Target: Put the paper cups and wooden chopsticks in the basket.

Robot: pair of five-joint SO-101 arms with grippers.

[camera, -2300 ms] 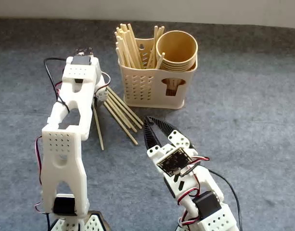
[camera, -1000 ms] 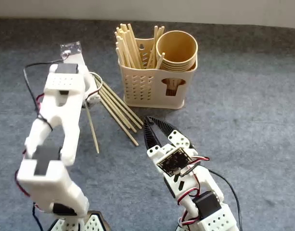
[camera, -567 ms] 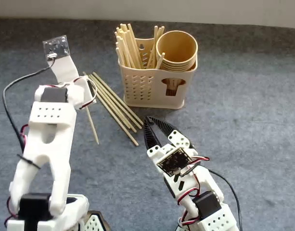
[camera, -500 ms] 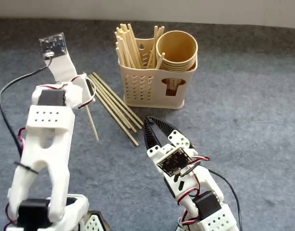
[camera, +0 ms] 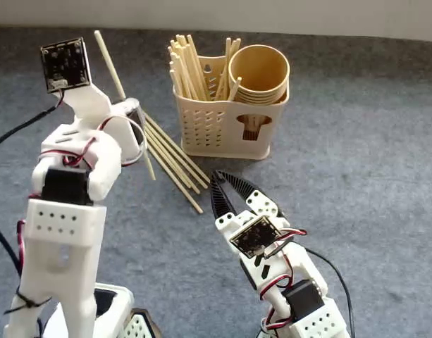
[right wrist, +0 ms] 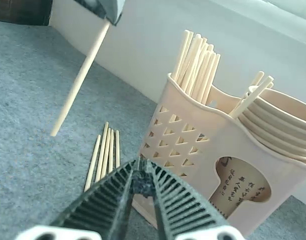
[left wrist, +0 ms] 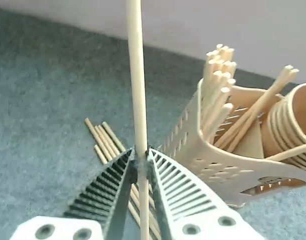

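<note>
Left jaws clamp one wooden chopstick [camera: 108,58], lifted off the counter [camera: 371,162] beside the basket [camera: 223,134].
The stick slants, gripped near its middle, above the loose chopsticks [camera: 179,167] lying on the counter between the left arm and the basket. The paper cups [camera: 259,70] sit stacked in one basket compartment, with standing chopsticks [camera: 191,67] in the other. The right jaws are closed on nothing, near the basket's front wall.

The left arm [camera: 64,211] is standing raised with its wrist tilting upward, and the left gripper [left wrist: 141,152] is pinching a chopstick [left wrist: 135,75] between its jaws. The right arm [camera: 286,282] is sitting low, its right gripper [right wrist: 142,167] resting closed.
</note>
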